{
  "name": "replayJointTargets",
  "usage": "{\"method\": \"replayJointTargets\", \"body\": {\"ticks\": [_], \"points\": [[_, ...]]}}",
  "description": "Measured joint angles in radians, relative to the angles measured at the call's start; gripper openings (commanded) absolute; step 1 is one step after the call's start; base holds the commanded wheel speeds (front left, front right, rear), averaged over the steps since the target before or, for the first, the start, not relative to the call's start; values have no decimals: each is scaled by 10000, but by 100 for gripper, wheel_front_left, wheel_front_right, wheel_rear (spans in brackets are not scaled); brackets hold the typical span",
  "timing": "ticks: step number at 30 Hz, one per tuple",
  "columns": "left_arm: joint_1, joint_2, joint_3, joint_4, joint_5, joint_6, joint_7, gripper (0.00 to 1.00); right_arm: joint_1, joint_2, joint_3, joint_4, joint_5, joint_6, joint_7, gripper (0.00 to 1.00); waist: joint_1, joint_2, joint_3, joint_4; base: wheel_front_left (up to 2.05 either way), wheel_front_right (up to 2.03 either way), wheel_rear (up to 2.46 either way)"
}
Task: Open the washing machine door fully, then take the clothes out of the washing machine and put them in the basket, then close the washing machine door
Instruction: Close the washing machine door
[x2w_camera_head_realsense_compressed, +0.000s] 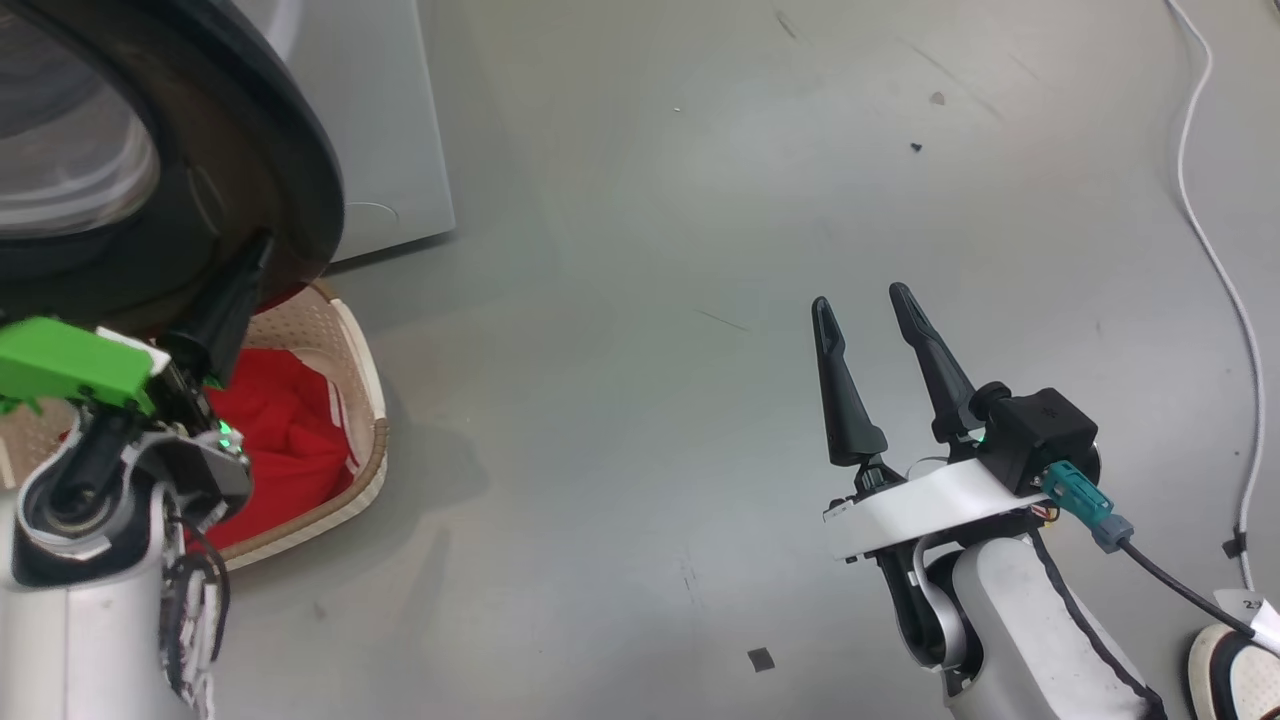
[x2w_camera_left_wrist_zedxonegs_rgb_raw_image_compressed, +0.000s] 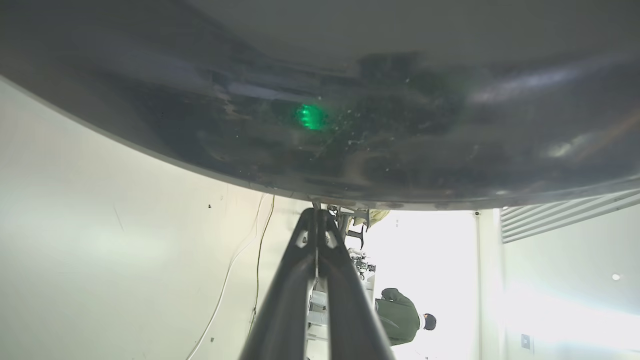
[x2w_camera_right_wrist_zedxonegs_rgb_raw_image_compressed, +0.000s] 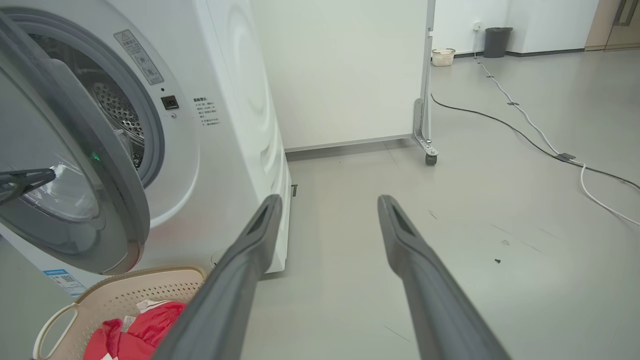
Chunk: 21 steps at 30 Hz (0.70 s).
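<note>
Left gripper (x2w_camera_left_wrist_zedxonegs_rgb_raw_image_compressed: 316, 216) closed, tip — seemingly — touching door (x2w_camera_left_wrist_zedxonegs_rgb_raw_image_compressed: 200, 115)

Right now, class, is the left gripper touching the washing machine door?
Touching. In the left wrist view the left gripper, shut, has its tips against the glossy black rim of the washing machine door, with no gap.

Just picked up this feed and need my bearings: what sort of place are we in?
Probably a lab or test hall, not a home laundry: the washing machine stands on a wide grey floor, cables run taped across it, and a wheeled partition stands nearby.
</note>
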Motion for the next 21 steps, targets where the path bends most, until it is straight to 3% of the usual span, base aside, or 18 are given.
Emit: {"method": "replayJointTargets", "body": {"ticks": [2,8,16,21], "points": [[316,8,-207,46,165,-144,82,0,-21,0,-4,81,-58,42,0,100,0,0,-84,196,0,0,0],[1374,474,-899,36,1996,-972,-261,0,-192,-2,0,393,-234,343,0,100,0,0,-457,930,0,0,0],[2297,1386,-1584,-98,4679,-2040,-1461,0,-184,-12,-359,694,-464,437,0,100,0,0,-975,1805,0,0,0],[2501,1747,-1987,-372,6431,-2182,-2529,0,-128,-84,-656,736,-516,437,0,100,0,0,-1301,2377,0,0,0]]}}
